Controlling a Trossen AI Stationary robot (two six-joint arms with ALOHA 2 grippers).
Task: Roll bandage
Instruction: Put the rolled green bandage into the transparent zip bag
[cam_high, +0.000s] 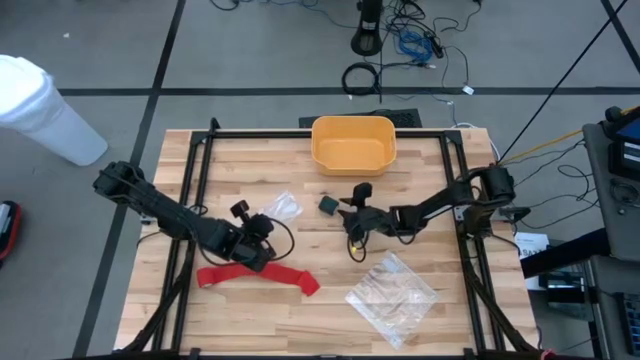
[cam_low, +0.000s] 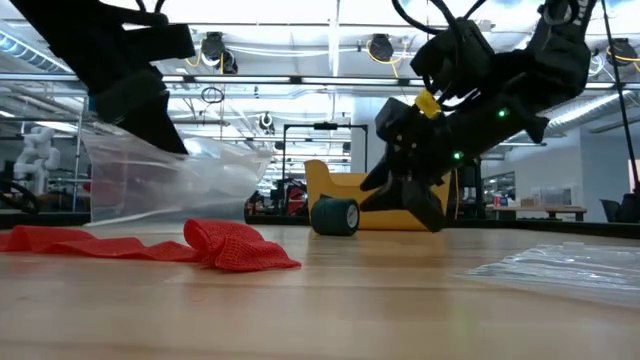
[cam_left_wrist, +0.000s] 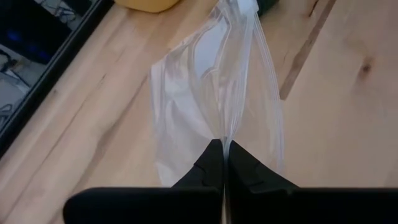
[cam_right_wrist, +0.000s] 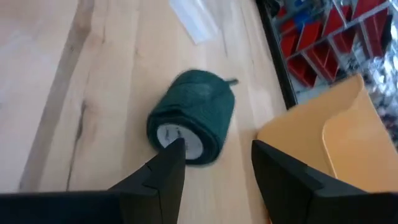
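Note:
The red bandage (cam_high: 258, 275) lies unrolled as a flat band near the table's front, with its right end bunched up (cam_low: 240, 247). Just behind it, my left gripper (cam_high: 267, 224) is shut on a clear plastic bag (cam_high: 283, 207). A dark green roll (cam_right_wrist: 189, 127) lies on its side at the table's middle. My right gripper (cam_right_wrist: 214, 155) stands open right beside the roll, pointing toward the table's left and slanting down; the roll lies ahead of one fingertip (cam_right_wrist: 171, 155). My left gripper pinches the clear bag's edge (cam_left_wrist: 225, 134) between its two shut fingers (cam_left_wrist: 208, 163), slanting down from the table's left. The bag stands up below the fingers (cam_low: 180, 180), its far part down by the table. My right gripper: I cannot tell whether its fingertip touches the green roll.
A yellow bin (cam_high: 353, 143) stands at the table's far edge, behind the green roll. A second clear plastic bag (cam_high: 392, 292) lies flat at the front right. Black frame rails (cam_high: 190, 200) run along both sides of the wooden top.

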